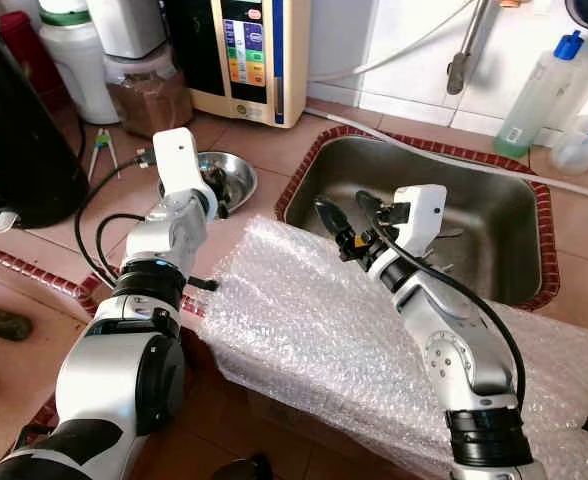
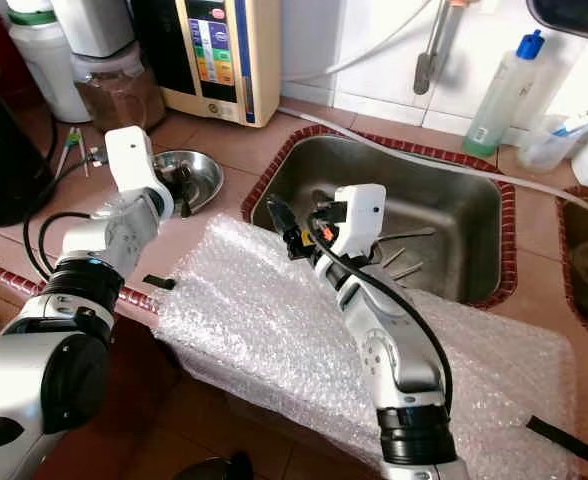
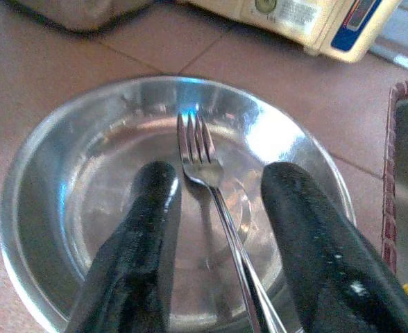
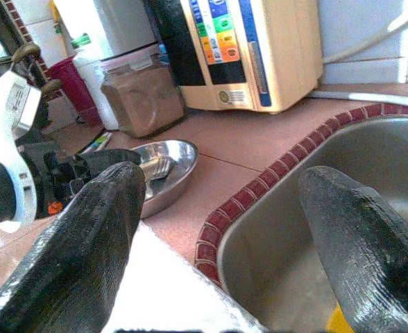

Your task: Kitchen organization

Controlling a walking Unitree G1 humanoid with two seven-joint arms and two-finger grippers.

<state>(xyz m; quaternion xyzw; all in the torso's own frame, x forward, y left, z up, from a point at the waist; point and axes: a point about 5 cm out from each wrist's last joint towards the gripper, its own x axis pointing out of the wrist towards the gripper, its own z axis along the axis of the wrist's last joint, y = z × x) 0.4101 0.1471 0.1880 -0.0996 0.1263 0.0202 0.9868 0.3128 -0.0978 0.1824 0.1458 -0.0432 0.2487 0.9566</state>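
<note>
A shallow steel bowl (image 1: 236,175) stands on the tiled counter, left of the sink (image 1: 474,200). A fork (image 3: 200,156) lies in the bowl (image 3: 44,173), tines pointing away from the wrist. My left gripper (image 3: 221,177) hovers low over the bowl, open, one black finger on each side of the fork handle without touching it. My right gripper (image 1: 344,205) hangs open and empty over the sink's left rim, above the bubble wrap (image 1: 304,320). In the right wrist view, the bowl (image 4: 180,156) and fork (image 4: 159,168) sit beyond the right gripper (image 4: 221,184).
Bubble wrap covers the counter's front edge. A few utensils (image 2: 404,265) lie in the sink under the faucet (image 1: 464,50). A cream water purifier (image 1: 244,50), a jar of brown powder (image 1: 154,95) and a black kettle (image 1: 14,130) crowd the back left. A soap bottle (image 1: 539,95) stands back right.
</note>
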